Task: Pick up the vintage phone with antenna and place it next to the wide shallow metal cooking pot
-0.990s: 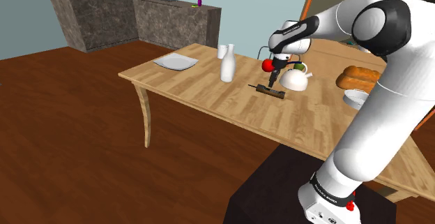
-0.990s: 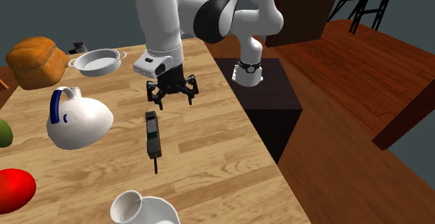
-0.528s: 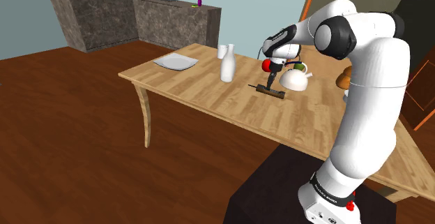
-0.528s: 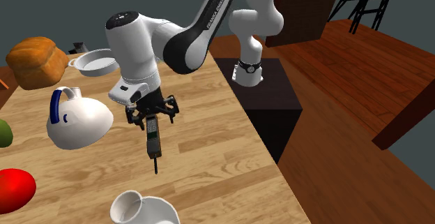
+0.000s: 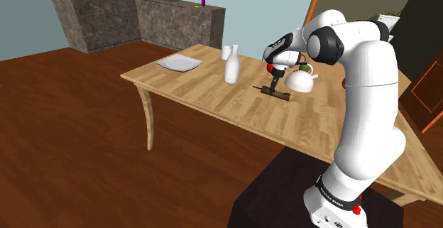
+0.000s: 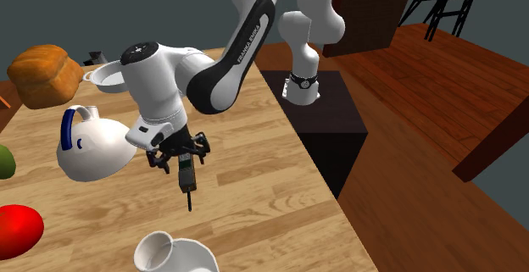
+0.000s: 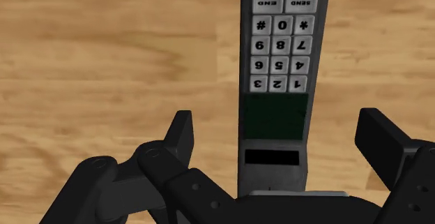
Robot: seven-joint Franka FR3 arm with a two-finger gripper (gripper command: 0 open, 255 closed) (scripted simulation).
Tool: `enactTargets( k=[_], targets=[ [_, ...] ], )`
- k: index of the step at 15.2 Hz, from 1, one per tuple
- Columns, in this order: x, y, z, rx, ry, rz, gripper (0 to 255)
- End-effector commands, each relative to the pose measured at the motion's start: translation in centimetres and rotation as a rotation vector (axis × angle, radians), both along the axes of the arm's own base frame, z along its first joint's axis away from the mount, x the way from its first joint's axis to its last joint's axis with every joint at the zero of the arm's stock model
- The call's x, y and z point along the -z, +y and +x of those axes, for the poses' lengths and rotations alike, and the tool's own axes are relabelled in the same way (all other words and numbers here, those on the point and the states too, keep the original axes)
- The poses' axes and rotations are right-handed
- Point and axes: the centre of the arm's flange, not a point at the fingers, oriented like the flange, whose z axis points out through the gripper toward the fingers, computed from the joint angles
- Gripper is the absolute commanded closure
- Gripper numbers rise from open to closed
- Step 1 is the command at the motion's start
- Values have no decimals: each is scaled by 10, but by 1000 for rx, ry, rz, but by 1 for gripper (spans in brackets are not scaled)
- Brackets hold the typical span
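**Spotter:** Beside the white kettle (image 6: 93, 147), what do you have?

**Operator:** I see the phone (image 7: 275, 83) lying flat on the wood-grain table (image 6: 254, 185), near the kettle but not touching it. It's a long dark slab with a thin antenna. I can read its pale keys: SEND, END, #, 0, * and 1 to 9. Next to the keypad are a dark green panel and a black slot.

**Spotter:** And the jaws?

**Operator:** My gripper (image 7: 279, 128) hangs low over the phone's green-panel end with its fingers spread, one on each side, neither touching it. The shallow, round-rimmed metal pot (image 6: 103, 77) sits well apart from the kettle.
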Motion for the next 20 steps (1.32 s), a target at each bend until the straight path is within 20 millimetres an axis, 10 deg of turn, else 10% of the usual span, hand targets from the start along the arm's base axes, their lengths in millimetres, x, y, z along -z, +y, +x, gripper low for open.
enactTargets(
  k=[1,9,10,20],
  targets=[
    [11,0,0,0,0,0,0],
    [14,0,0,0,0,0,0],
    [14,0,0,0,0,0,255],
    [9,0,0,0,0,0,255]
  ],
)
